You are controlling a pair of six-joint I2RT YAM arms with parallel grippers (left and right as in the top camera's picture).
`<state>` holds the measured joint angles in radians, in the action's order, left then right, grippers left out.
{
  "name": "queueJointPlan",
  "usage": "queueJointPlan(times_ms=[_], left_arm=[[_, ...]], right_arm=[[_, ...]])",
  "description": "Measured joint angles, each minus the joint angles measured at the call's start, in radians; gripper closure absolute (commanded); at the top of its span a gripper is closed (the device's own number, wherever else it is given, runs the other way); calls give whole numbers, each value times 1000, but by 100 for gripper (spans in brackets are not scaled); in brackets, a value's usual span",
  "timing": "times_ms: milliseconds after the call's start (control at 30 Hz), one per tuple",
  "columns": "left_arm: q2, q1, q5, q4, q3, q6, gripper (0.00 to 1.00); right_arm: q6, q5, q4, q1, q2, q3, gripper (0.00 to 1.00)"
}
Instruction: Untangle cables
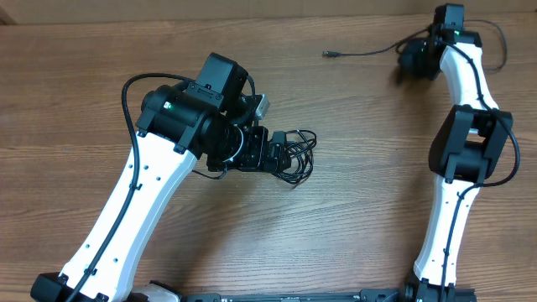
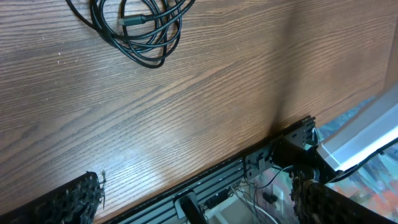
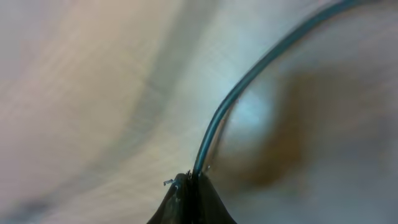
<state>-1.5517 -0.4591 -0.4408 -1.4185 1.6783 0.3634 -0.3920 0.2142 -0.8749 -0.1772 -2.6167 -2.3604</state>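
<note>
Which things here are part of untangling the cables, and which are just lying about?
Part of the job:
- coiled cable bundle, beside the open left gripper
- second cable, stretched out and pinched in the shut right gripper

Not part of it:
- wooden table
- thick black cables on the arms
- metal rail at the table edge

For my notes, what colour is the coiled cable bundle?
Black: the thin coiled cable bundle, clearest in left wrist view.

brown wood-grain table, soft glare patches, dark rail along near edge
</note>
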Motion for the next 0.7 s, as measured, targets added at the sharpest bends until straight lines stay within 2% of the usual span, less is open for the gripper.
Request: queueJointPlan(times_ms=[100,133,233,333,433,700], left_arm=[[0,0,0,2,0,0,0],[0,0,0,2,0,0,0],[0,0,0,3,0,0,0],[0,0,0,1,0,0,0],[0,0,0,0,0,0,0],[0,0,0,-4,0,0,0]], right_arm=[[-120,137,116,-7,-11,-100,96],[-166,183,151,-11,-12,-137,87],[-271,273,214,-23,-10,-238,0],[-322,316,192,-31,2,-270,0],[-323,324,86,-32,6,-272,0],[-201,280,-209,-35,5,-269,0]])
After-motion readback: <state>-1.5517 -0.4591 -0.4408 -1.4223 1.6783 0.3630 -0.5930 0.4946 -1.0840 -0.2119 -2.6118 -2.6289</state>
